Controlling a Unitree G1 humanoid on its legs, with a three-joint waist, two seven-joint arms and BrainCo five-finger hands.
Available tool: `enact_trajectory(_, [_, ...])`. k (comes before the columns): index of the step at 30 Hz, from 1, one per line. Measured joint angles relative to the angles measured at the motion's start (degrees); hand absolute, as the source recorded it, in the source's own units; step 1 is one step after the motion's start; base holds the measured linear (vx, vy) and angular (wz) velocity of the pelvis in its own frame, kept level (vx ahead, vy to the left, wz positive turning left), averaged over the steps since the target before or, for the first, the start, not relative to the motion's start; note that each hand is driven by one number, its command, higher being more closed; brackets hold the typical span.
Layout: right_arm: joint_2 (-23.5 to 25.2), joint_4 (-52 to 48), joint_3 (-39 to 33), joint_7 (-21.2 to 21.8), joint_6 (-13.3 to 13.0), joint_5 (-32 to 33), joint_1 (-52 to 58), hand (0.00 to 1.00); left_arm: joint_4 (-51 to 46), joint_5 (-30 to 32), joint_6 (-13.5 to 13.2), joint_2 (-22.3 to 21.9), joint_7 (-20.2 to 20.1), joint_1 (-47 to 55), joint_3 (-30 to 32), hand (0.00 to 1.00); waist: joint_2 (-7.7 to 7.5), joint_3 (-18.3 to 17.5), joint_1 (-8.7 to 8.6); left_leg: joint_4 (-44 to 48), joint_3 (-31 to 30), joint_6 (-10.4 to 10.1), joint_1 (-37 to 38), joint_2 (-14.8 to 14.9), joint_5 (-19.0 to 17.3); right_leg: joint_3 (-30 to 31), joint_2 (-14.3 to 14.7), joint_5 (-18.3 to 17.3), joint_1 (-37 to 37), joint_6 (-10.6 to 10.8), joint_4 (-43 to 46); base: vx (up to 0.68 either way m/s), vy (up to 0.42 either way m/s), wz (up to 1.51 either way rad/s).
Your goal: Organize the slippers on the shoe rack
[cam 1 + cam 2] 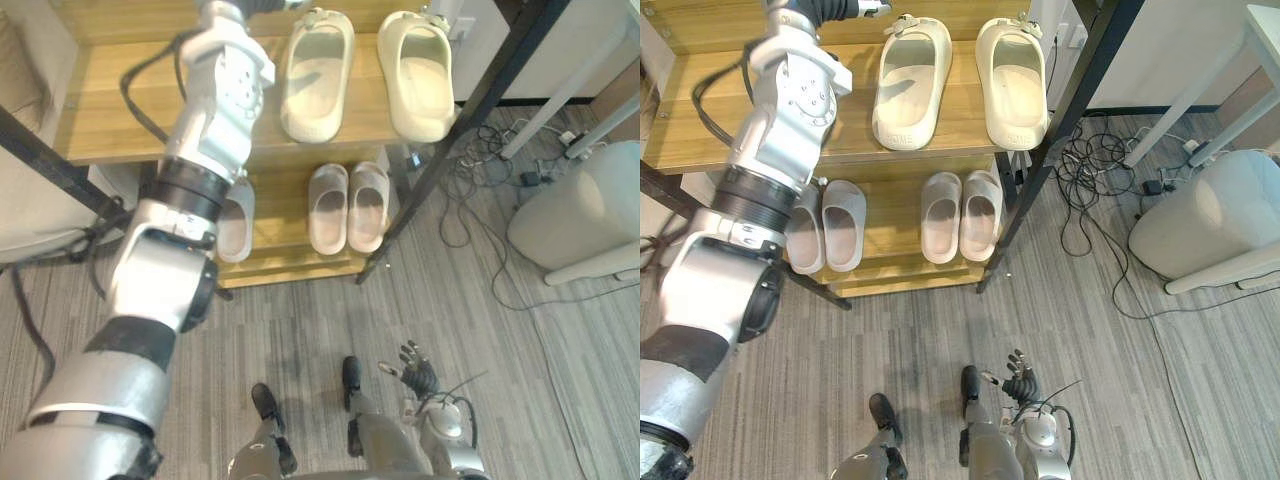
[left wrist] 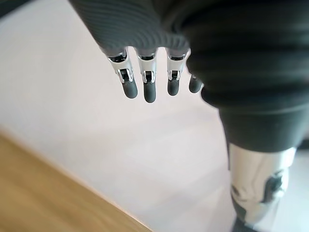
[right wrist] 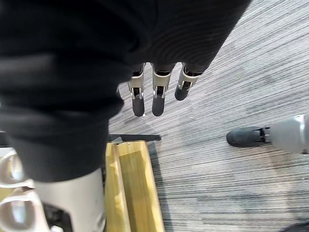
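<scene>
Covering part of the leftmost grey slippers [image 1: 843,225], left arm [image 1: 780,110]; left hand [image 2: 149,89], right hand [image 3: 158,99] slack-fingered, empty

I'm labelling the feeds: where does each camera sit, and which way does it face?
Left eye view: head, looking down at shoe rack; left arm crosses, right hand low.
Right eye view: beside it; shares the cream slippers.
Left wrist view: along open left hand, toward wood.
Right wrist view: along open right hand, toward floor.

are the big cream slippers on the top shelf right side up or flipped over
Right side up. Both cream slippers lie sole-down on the upper shelf, side by side, with their open footbeds facing up.
</scene>
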Motion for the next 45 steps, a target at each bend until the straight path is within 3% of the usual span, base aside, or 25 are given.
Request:
enact_trajectory(7, [0.38, 2.11, -0.01, -0.75, 1.32, -0.13, -1.30, 0.00, -7.31, -17.27, -4.45, -6.45, 0.92, 12.76, -0.02, 0.00, 0.02, 0.01, 1.47, 0.02, -2.55, 0.65, 1.33, -0.93, 0.27, -2.24, -1.12, -0.05, 2.93, 0.08, -0.22, 0.08, 0.072, 0.20])
enact_trajectory(13, [2.08, 3.59, -0.11, -1.06, 2.24, -0.16, -2.87, 0.00, -8.55, -24.20, -5.78, -9.90, -0.47, 17.65, -1.65, 0.00, 0.02, 0.01, 2.33, 0.01, -3.12, 0.78, 2.21, -1.37, -0.17, -2.61, -1.61, -0.29, 3.94, 0.34, 0.05, 0.03, 0.075, 0.05])
enact_trajectory(22, [2.31, 5.21, -0.17, -1.29, 3.11, -0.13, -3.47, 0.00, -7.62, -26.94, -7.07, -17.63, -3.61, 20.39, -8.15, 0.00, 0.07, -0.04, 2.51, 0.00, -3.67, 1.04, 2.78, -1.87, 0.03, -3.34, -2.23, -1.35, 4.75, 0.71, 0.34, 0.01, 0.071, 0.04])
enact_trajectory(32, [2.31, 5.13, -0.23, -2.36, 3.63, -0.05, -5.06, 0.00, -4.13, -30.38, -9.77, -23.91, -3.89, 20.39, -12.17, 0.00, -0.07, -0.18, 2.97, 0.00, -3.48, 1.12, 3.27, -1.87, -0.01, -3.55, -2.32, -1.55, 4.88, 0.94, 1.35, 0.01, 0.061, 0.01])
enact_trajectory(37, [2.32, 5.06, -0.22, -2.39, 3.67, 0.01, -6.71, 0.00, -3.69, -31.45, -9.78, -24.08, -4.76, 20.37, -14.75, 0.00, -0.25, -0.50, 2.85, 0.00, -3.04, 1.24, 3.52, -1.90, -0.10, -3.24, -2.33, -1.99, 4.84, 1.39, 1.50, 0.00, 0.069, -0.04])
enact_trajectory(45, [2.39, 4.91, -0.22, -2.46, 3.71, 0.05, -6.92, 0.00, -2.47, -31.54, -9.60, -23.92, -4.92, 20.23, -13.44, 0.00, -0.70, -1.44, 2.66, 0.00, -2.79, 1.30, 3.54, -1.92, -0.14, -2.96, -2.32, -2.11, 4.66, 1.31, 1.51, 0.00, 0.060, -0.02])
